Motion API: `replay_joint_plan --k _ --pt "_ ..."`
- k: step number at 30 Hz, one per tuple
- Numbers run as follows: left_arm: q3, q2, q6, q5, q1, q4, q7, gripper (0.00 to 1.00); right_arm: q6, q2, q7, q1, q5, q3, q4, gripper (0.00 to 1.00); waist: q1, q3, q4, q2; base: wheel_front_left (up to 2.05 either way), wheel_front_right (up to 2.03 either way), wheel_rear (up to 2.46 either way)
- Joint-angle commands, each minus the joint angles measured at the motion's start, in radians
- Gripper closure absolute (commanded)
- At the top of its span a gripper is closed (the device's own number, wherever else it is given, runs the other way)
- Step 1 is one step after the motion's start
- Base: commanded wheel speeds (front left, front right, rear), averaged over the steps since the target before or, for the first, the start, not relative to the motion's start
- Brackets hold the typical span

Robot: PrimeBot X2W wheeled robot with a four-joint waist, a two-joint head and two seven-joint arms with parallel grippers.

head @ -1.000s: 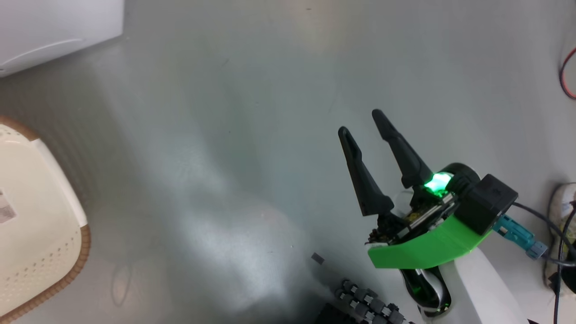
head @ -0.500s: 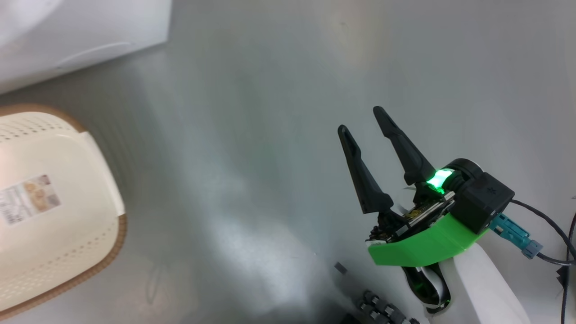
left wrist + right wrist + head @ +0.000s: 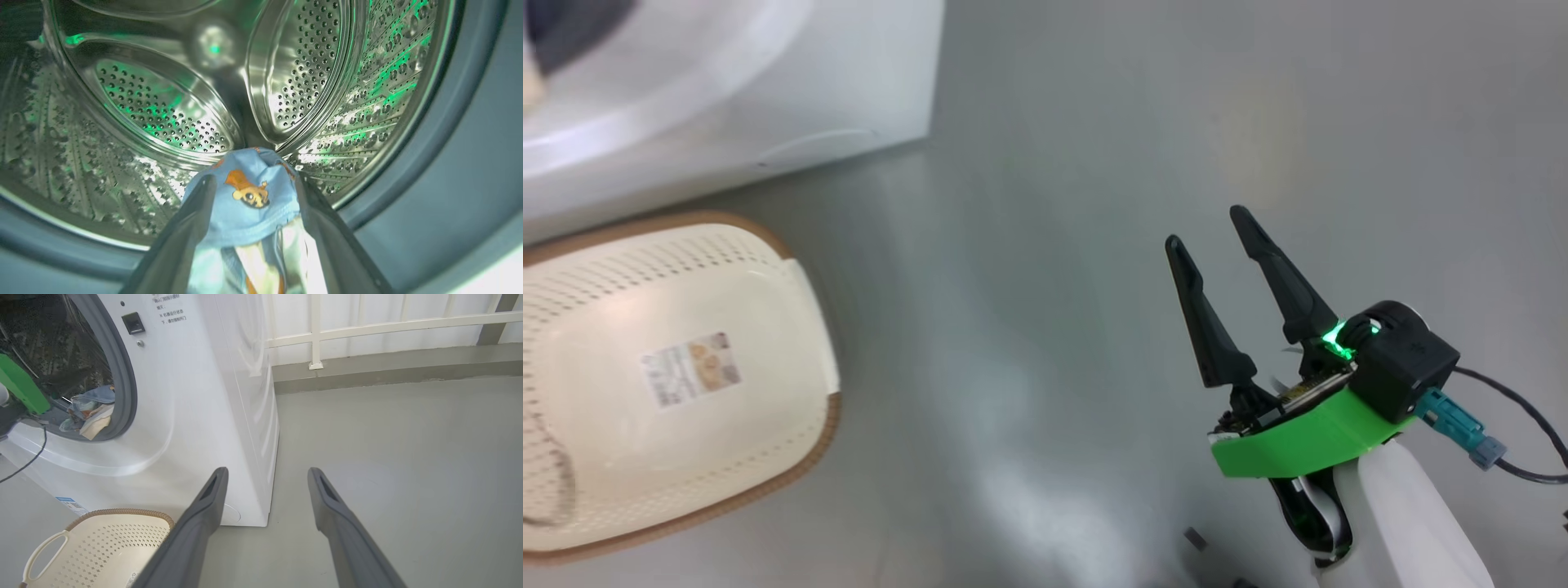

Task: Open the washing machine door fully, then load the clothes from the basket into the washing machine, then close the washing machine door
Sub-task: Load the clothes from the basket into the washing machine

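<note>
My left gripper [image 3: 255,179] is inside the steel perforated drum [image 3: 163,106] and open around the clothes [image 3: 249,204], light blue fabric with an orange-brown cartoon figure. In the right wrist view the washing machine [image 3: 204,396] has its mouth open, with clothes [image 3: 92,410] lying at the grey-blue gasket [image 3: 122,375] and my left arm's green mount [image 3: 20,384] reaching in. The door is out of view. The cream basket [image 3: 768,327] stands on the floor before the machine [image 3: 768,122], holding no clothes, its label showing. My right gripper [image 3: 1206,226] hangs open over bare floor, right of the basket.
Grey floor [image 3: 1045,327] stretches right of the machine. A white railing [image 3: 367,326] and a low kerb run along the back. The basket [image 3: 106,543] sits close to the machine's front lower corner. A cable [image 3: 1503,408] trails from my right wrist.
The head camera has turned, so the basket and the machine have slid rightward into the picture. My right gripper stays open in nearly the same place.
</note>
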Motion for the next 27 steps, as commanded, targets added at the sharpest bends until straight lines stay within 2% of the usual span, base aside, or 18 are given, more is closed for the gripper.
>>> replay_joint_plan --k 1,11,14,19,27 --pt "0.041 0.048 0.042 -0.006 0.08 -0.078 -0.013 0.0 0.002 0.0 -0.005 0.045 -0.014 0.01 -0.014 0.0 0.0 -0.06 0.054 0.0 0.0 0.0 0.0" --pt "0.038 -0.011 0.169 -0.022 0.454 -0.355 -0.037 0.0 0.002 0.0 -0.005 0.082 -0.05 -0.016 0.026 0.0 0.0 -0.157 0.115 0.0 0.0 0.0 0.0" --pt "0.023 -0.03 0.194 -0.023 0.544 -0.409 -0.038 0.0 0.002 0.0 -0.005 0.097 -0.063 -0.018 0.043 0.0 0.0 -0.19 0.13 0.0 0.0 0.0 0.0" --pt "-0.011 -0.059 0.22 -0.024 0.656 -0.46 -0.039 0.0 0.002 0.0 -0.005 0.12 -0.08 -0.019 0.069 0.0 0.0 -0.249 0.156 0.0 0.0 0.0 0.0" --pt "-0.064 -0.105 0.223 -0.034 0.755 -0.443 -0.048 0.0 0.002 0.0 -0.003 0.164 -0.099 -0.023 0.104 0.0 0.0 -0.347 0.196 0.0 0.0 0.0 0.0"
